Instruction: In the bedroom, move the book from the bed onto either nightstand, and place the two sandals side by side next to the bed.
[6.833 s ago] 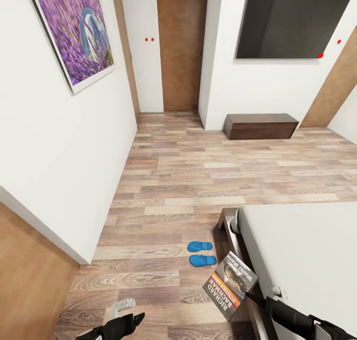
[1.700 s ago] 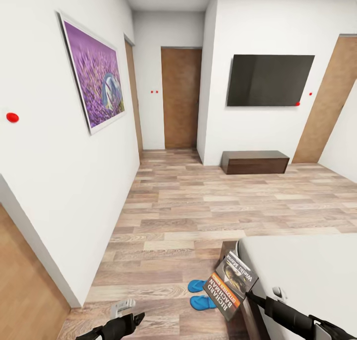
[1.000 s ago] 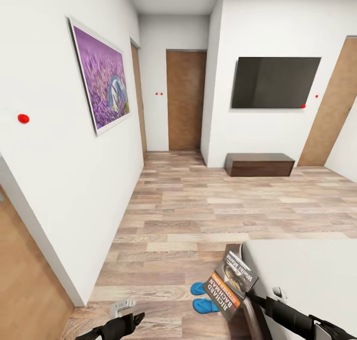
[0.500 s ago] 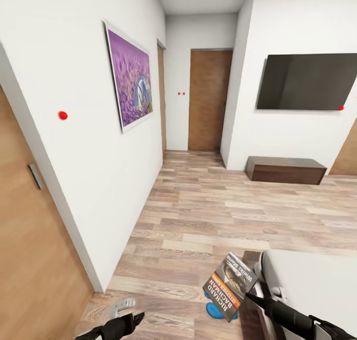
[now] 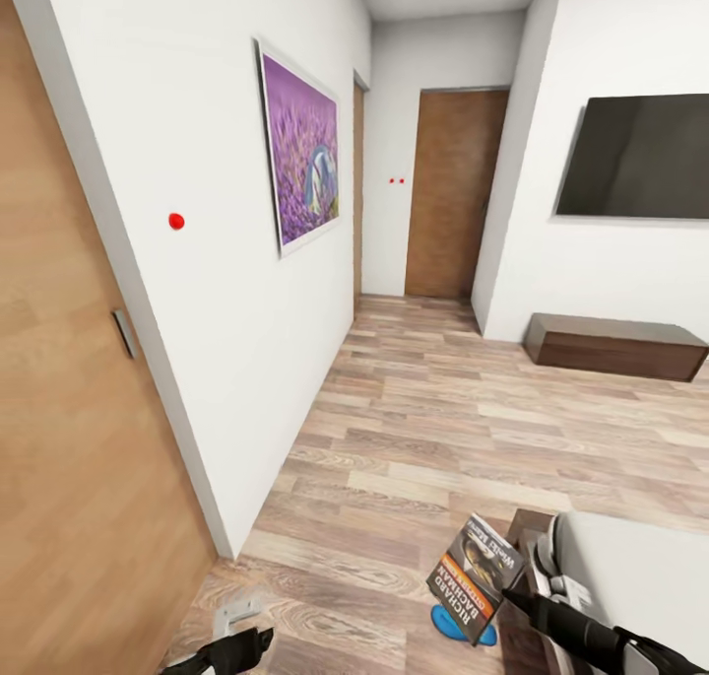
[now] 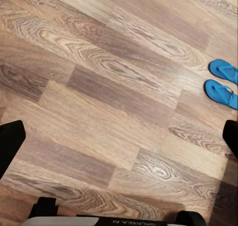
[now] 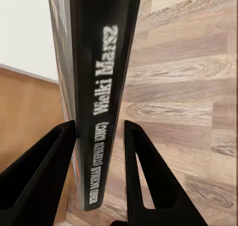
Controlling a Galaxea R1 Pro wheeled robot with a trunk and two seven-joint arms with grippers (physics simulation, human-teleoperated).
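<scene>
My right gripper [image 5: 514, 597] is shut on the book [image 5: 477, 576], a thin paperback with an orange band, and holds it in the air off the corner of the bed [image 5: 640, 581]. In the right wrist view the book's spine [image 7: 101, 107] stands between the two black fingers [image 7: 47, 169] of the right gripper [image 7: 99, 141]. A piece of one blue sandal [image 5: 452, 623] peeks out under the book. Both sandals [image 6: 223, 69] [image 6: 221, 93] lie side by side on the floor in the left wrist view. My left gripper [image 6: 119, 139] hangs open over bare planks, low at my left [image 5: 241, 645].
A white wall with a purple painting [image 5: 300, 158] runs along the left, with a wooden door [image 5: 69, 409] close by. Ahead are a brown door [image 5: 453, 192], a wall TV [image 5: 640, 158] and a low dark cabinet [image 5: 615, 345]. Wood floor [image 5: 433, 429] lies between.
The head view has swung to the left, so the near door fills more of the left side and the bed slides off right. The book stays in my right gripper.
</scene>
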